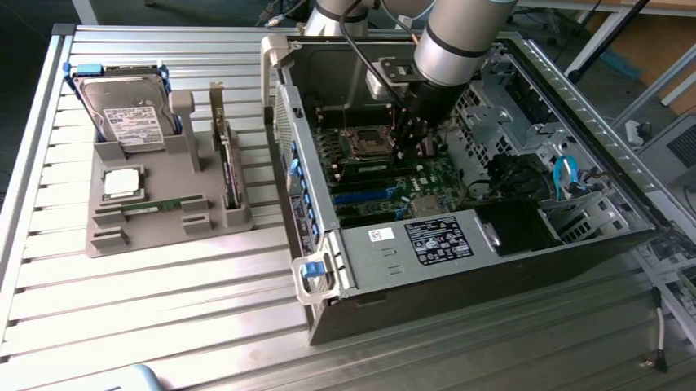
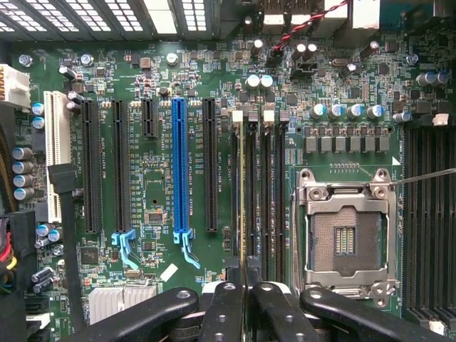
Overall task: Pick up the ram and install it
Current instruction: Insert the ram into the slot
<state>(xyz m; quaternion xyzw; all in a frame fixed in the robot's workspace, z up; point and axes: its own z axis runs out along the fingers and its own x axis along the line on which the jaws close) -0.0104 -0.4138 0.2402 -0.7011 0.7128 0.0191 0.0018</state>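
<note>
Clamped edge-on in the nearly closed gripper (image 2: pixel 246 281) at the motherboard slots (image 2: pixel 265 199): the ram (image 2: pixel 246 192) (light, stiff, probably fragile; best held by its long edges)

Arm (image 1: pixel 465 32) descends steeply from the top of the exterior view, wrist pointing straight down. Gripper (image 2: pixel 246 288) vertical, dark fingers (image 2: pixel 222 310) drawn close together, pinching the ram (image 2: pixel 242 206) edge-on.
</note>
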